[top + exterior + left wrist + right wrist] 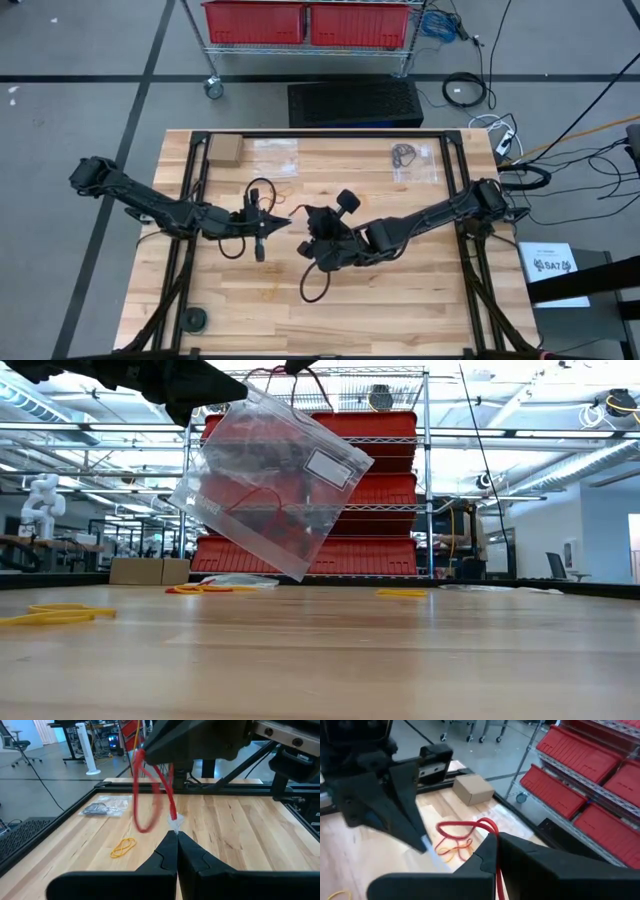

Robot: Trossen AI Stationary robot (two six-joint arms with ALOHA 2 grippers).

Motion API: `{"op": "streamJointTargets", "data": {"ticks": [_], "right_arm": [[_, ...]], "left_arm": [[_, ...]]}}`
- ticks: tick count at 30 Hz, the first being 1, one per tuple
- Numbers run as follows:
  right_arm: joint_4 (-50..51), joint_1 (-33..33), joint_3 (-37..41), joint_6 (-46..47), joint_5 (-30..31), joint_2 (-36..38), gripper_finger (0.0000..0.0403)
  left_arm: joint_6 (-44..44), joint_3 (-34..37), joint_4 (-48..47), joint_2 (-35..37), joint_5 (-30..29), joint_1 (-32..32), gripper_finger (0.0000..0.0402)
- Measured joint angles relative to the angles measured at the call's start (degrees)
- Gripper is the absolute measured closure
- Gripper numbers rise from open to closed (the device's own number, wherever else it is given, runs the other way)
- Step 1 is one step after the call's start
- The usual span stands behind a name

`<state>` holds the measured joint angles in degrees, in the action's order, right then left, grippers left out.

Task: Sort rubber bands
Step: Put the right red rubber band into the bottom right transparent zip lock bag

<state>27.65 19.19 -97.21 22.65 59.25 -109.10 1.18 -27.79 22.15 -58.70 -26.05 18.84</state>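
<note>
A clear plastic bag (270,480) with a white label hangs tilted above the table's middle, and red rubber bands show inside it. My left gripper (176,839) is shut on one of its top corners. Just above the bag, my right gripper (492,842) is shut on a red rubber band (149,795) that dangles as a long loop by the bag's top edge. Loose yellow rubber bands (60,615) lie flat on the wood at the left. More red and yellow bands (205,588) lie farther back. My left gripper pinches a top corner of the clear bag (175,823) between its two shut fingers, coming nearly level from the table's left. The bag hangs clear of the table, tilted, below and right of the fingers. My right gripper pinches the red band at one end of its loop (487,826) between its shut fingers, slanting down from the table's right. The band is lifted clear and its free loop hangs slack below the fingers.
A flat bag with dark bands (412,158) lies at the far right, and another bag at the far left beside a cardboard box (225,150). A yellow band (123,847) lies on the wood. Black rails (190,200) border the table's sides.
</note>
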Motion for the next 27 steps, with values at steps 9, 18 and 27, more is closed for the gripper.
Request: {"op": "streamJointTargets", "data": {"ticks": [9,18,27], "right_arm": [[8.5,2.0,0.0,8.2,-1.3,-0.2,0.0403],[7.5,1.0,3.9,9.2,-8.8,-0.2,0.0403],[2.7,-1.5,4.9,2.0,-19.5,-0.3,0.0403]], "left_arm": [[0.0,0.0,0.0,0.0,0.0,0.0,0.0402],[0.0,0.0,0.1,0.2,0.0,0.0,0.0402],[0.0,0.0,-0.2,0.3,0.0,0.0,0.0401]]}}
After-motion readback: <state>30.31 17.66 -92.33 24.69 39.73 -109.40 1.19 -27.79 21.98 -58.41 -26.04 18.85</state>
